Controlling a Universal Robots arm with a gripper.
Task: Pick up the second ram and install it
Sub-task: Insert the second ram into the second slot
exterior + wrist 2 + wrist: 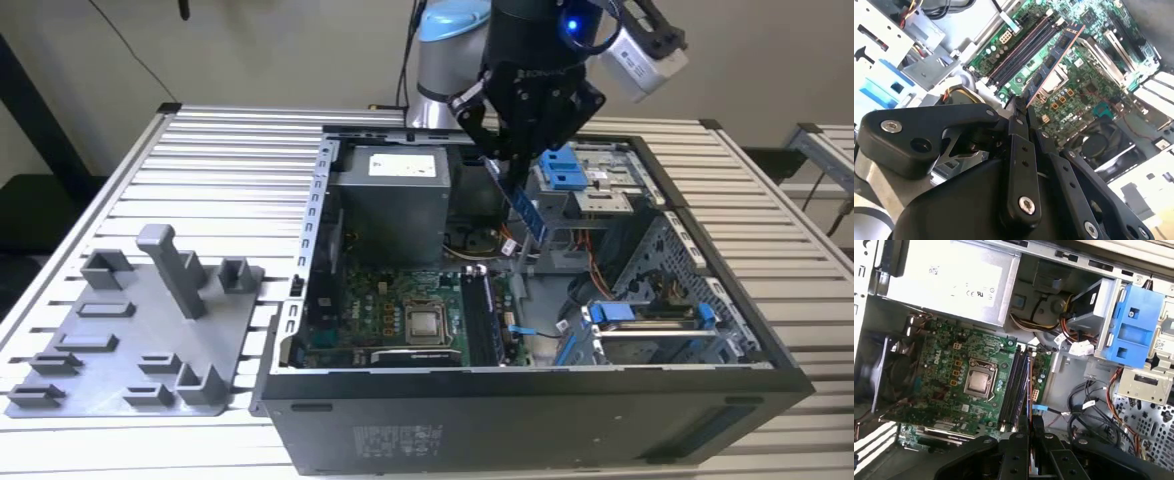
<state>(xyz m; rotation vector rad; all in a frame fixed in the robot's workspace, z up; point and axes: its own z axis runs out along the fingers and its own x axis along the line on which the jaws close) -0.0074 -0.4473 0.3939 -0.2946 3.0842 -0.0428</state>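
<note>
Fingers (pixel 1020 145) of the black gripper (pixel 515 157) are pinched on the upper end of the second ram (pixel 525 205), which hangs below them on edge, steeply tilted, over the open computer case (pixel 534 410) on the slatted desk (pixel 227 170). In the second wrist view the stick reaches out from the fingertips above the green motherboard (pixel 1079 85), near the long black memory slots (pixel 1024 50) and not yet seated in them. A white label (pixel 400 163) on the grey power supply (pixel 394 210) bears print I cannot make out, and a grey holder tray (pixel 134 340) lies on the desk beside the case, on the exterior view's left.
</note>
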